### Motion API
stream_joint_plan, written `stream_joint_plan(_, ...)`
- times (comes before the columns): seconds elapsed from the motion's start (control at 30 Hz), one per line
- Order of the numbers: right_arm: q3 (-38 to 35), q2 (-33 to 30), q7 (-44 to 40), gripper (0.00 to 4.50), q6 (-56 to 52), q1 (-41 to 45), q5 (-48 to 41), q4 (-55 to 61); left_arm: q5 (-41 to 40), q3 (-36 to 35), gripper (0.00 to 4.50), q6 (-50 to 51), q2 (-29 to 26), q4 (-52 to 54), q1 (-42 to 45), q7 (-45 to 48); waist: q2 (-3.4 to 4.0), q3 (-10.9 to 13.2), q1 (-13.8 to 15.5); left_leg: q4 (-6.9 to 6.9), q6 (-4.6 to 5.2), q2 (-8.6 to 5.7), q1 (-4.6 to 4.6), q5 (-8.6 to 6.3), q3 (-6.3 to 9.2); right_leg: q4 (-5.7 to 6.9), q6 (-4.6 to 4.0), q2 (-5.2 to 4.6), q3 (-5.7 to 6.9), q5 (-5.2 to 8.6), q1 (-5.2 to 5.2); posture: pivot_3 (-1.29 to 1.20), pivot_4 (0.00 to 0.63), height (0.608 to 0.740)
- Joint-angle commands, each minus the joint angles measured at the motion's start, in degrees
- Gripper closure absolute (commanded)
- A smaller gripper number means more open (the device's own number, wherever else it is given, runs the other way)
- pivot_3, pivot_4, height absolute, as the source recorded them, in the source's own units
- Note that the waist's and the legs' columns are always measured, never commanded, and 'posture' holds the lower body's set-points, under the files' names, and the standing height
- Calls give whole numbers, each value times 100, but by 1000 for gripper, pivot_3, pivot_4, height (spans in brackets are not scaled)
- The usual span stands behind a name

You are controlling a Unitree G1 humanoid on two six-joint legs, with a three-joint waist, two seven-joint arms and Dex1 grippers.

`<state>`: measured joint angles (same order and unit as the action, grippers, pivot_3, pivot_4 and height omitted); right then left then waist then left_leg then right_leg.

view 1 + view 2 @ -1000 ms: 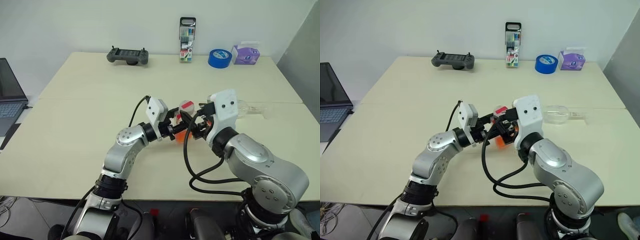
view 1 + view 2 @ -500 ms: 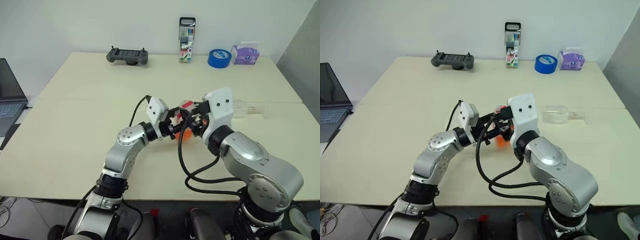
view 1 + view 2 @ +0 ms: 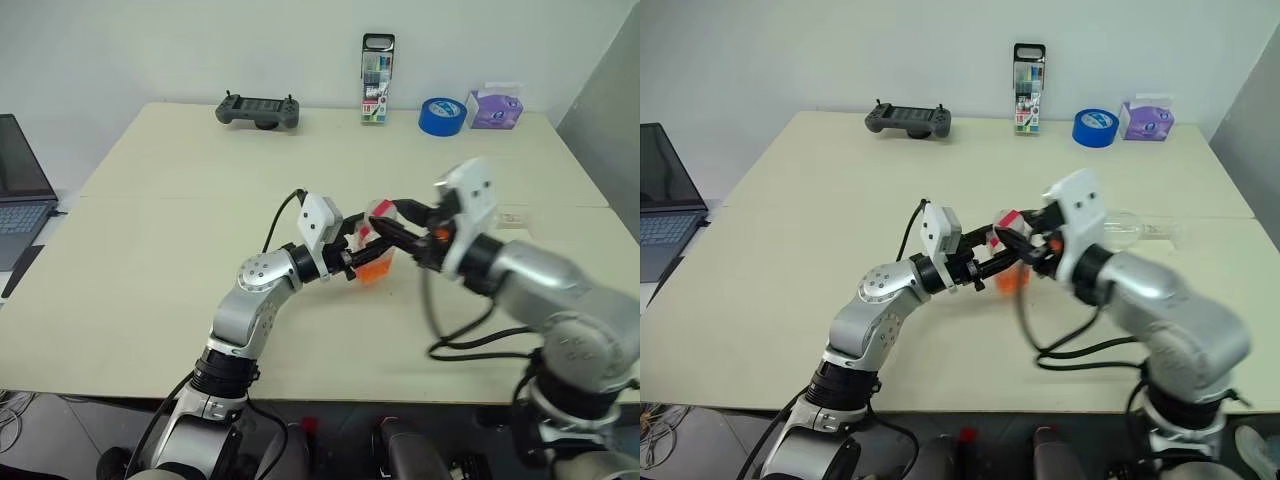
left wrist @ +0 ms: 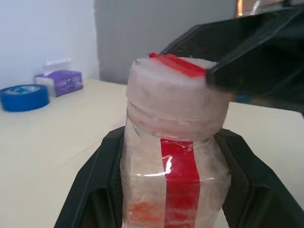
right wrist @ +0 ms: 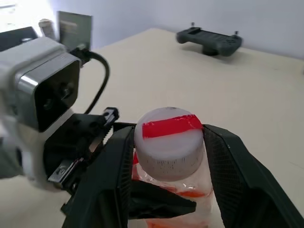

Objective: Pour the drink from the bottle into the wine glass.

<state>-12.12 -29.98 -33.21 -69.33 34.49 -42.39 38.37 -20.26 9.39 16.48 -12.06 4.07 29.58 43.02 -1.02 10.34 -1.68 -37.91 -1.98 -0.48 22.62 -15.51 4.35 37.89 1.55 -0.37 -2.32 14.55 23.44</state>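
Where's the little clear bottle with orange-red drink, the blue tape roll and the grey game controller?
Small clear plastic bottle [image 5: 169, 137]: right wrist view, on its white cap.
Blue tape roll [image 3: 438, 116]: left eye view, on its side.
Grey game controller [image 3: 257, 109]: left eye view, on its middle.

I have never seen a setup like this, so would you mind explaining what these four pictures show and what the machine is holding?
It is a humanoid robot with two arms, each ending in a gripper of two black fingers. The two wide pictures come from a stereo camera on its head, looking down over a pale table. The two close-ups come from cameras on its wrists, looking along each gripper's fingers.

The left gripper is shut on the body of a small clear bottle with orange-red drink inside. The right gripper has a finger on each side of the bottle's white cap; whether it grips the cap I cannot tell.

At the table's far edge lie a game controller, a marker case, a blue tape roll and a purple tissue pack. A laptop sits off to the left. The wine glass lies behind the right arm.
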Motion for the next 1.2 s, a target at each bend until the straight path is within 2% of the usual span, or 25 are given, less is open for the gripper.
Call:
stream_joint_plan(0.03,276,-738,-1659,3197,857,99,-282,-511,-44,-56,2361,-13,28,143,91,-21,-1,0,-26,0,3,3,-3,-2,-3,1,0,7,4,0,-2,0,150,740)
stream_joint_plan(0.1,556,-1044,-2019,3940,1426,169,69,-942,-37,-58,2361,-12,43,110,139,-16,-1,1,-33,1,10,5,-12,-6,-8,8,1,25,3,0,-2,0,150,740)
stream_joint_plan(0.17,685,-1178,-2158,4500,1697,254,196,-1221,-32,-82,2361,-9,48,81,180,-10,0,1,-31,2,9,8,-16,-5,-8,13,12,33,6,7,-2,0,150,740)
stream_joint_plan(0.33,500,-1149,-1836,4500,1857,269,124,-1271,-21,-111,2361,-31,27,74,171,18,0,3,-14,-1,9,16,-16,-5,-6,19,8,34,4,5,-2,0,150,740)
stream_joint_plan(0.43,161,-1058,-1350,3915,1602,235,-250,-880,-12,-103,2361,-32,23,111,132,5,0,4,-4,-2,8,17,-11,-4,2,17,-1,16,-2,0,-2,0,150,740)
stream_joint_plan(0.5,-63,-980,-944,3238,1448,187,-487,-598,-12,-99,2361,-34,22,124,118,-1,0,4,13,-5,8,11,-4,-4,7,11,0,7,-3,0,-2,0,150,740)
stream_joint_plan(0.53,-152,-841,-489,2853,1359,174,-493,-375,-11,-101,2361,-38,20,118,117,-4,0,4,19,-5,7,7,-2,-4,9,8,0,3,-2,0,-2,0,150,740)
stream_joint_plan(0.63,-14,-279,1012,1800,976,112,-215,285,-15,-118,2361,-47,6,101,117,-4,0,3,18,-5,7,6,0,-4,10,10,0,-4,-3,0,-1,0,150,740)
stream_joint_plan(0.77,475,409,2213,365,461,-94,-122,881,-10,-142,2361,-48,5,56,143,-9,1,3,16,-4,3,10,0,-2,20,18,0,-5,-2,0,4,0,150,740)
stream_joint_plan(0.9,856,770,2940,352,260,-188,236,1112,-13,-147,2361,-30,5,46,165,-8,1,3,13,-3,-4,9,0,2,22,20,0,-3,0,0,5,0,150,740)
stream_joint_plan(1.2,1458,1126,3536,352,212,-129,932,939,-5,-136,2361,-50,35,-50,229,0,2,3,6,-3,-4,7,-1,3,17,19,0,1,2,0,6,0,150,740)
